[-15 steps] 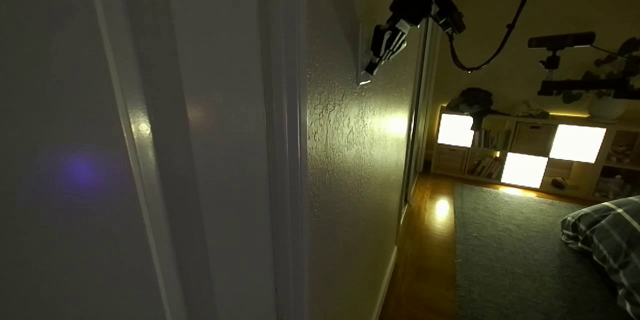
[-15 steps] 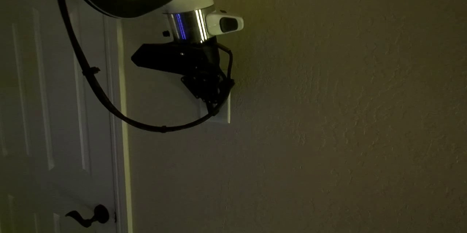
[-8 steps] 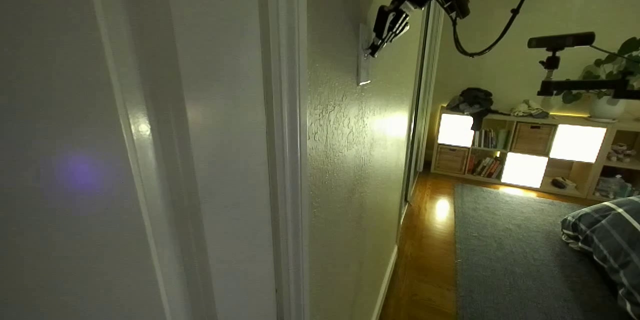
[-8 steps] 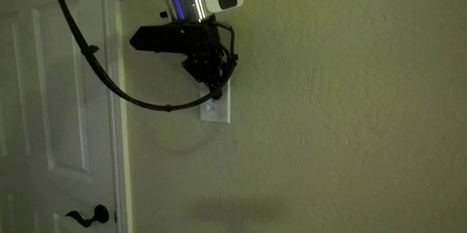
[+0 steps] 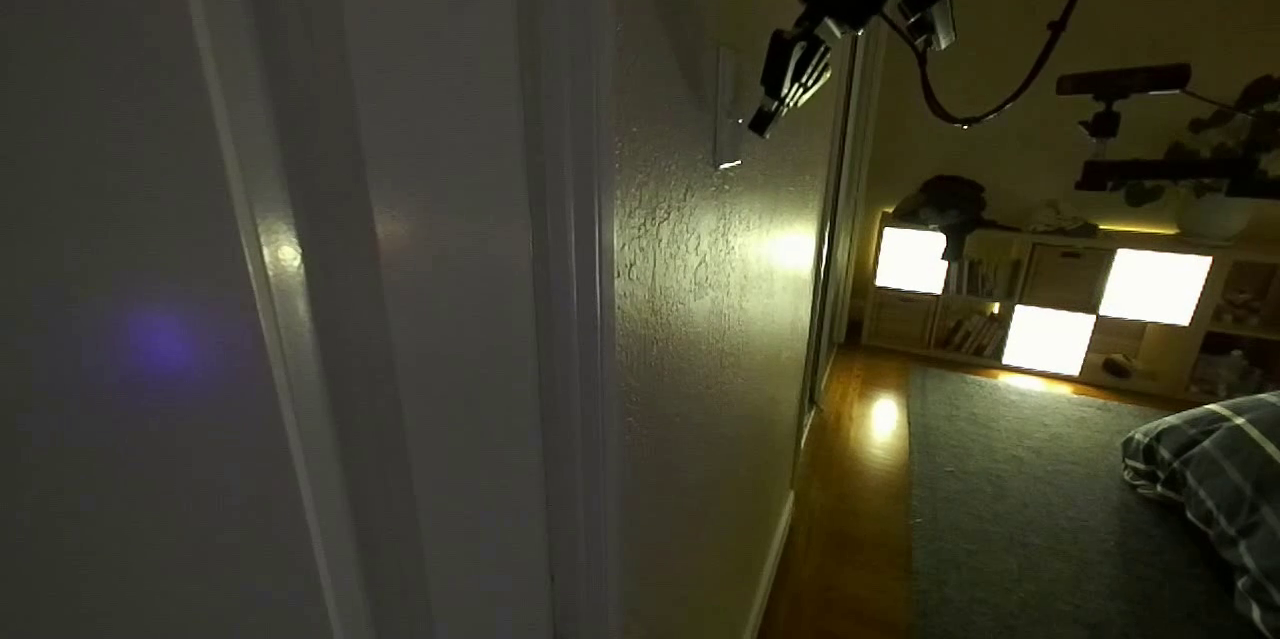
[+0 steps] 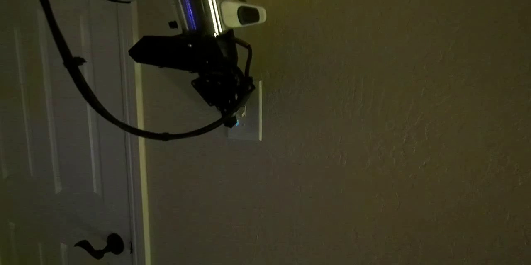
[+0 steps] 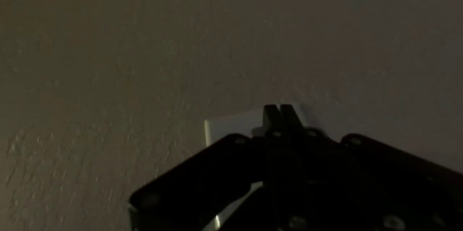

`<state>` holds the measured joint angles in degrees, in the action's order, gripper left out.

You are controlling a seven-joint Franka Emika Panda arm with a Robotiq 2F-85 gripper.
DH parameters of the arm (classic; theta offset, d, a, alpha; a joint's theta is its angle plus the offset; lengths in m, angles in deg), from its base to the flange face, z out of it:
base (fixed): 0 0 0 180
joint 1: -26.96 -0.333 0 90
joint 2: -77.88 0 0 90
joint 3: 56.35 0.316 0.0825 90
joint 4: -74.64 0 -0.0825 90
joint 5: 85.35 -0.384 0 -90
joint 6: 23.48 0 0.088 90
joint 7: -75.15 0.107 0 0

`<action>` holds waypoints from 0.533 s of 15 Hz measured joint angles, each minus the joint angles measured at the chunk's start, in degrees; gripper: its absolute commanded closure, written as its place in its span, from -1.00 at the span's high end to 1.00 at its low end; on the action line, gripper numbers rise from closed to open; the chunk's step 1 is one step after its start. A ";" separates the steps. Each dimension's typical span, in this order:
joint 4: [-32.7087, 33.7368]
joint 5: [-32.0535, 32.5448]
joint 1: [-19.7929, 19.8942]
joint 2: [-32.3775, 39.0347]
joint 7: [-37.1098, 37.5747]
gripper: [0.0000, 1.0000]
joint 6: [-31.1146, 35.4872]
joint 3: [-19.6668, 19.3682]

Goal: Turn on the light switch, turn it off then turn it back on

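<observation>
with the gripper [image 7: 279, 110] pressed together at the tips, likely needs to reach left, as seen in an exterior view, to the light switch [image 5: 727, 107], upright on the wall [image 5: 690, 369], just beside but seemingly not touching.

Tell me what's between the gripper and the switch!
Just a narrow, bare gap: an exterior view shows nothing between the gripper's tips and the switch. The gripper looks shut.

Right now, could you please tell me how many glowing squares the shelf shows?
3, in an exterior view: left square, right square, and lower square between them. The shelf runs out of frame, so others may be hidden.
</observation>
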<state>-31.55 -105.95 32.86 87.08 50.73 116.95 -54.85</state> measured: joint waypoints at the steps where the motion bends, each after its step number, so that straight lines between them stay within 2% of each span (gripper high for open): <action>1: -0.90 0.00 0.01 0.01 0.07 -0.89 -1.56 -0.05; 5: -2.80 0.12 0.07 -0.08 0.69 -0.89 -7.42 -0.66; 8: -2.89 0.12 0.09 -0.55 0.70 -0.89 -8.99 -1.09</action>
<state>-34.43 -105.83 32.95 86.53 51.42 107.96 -55.94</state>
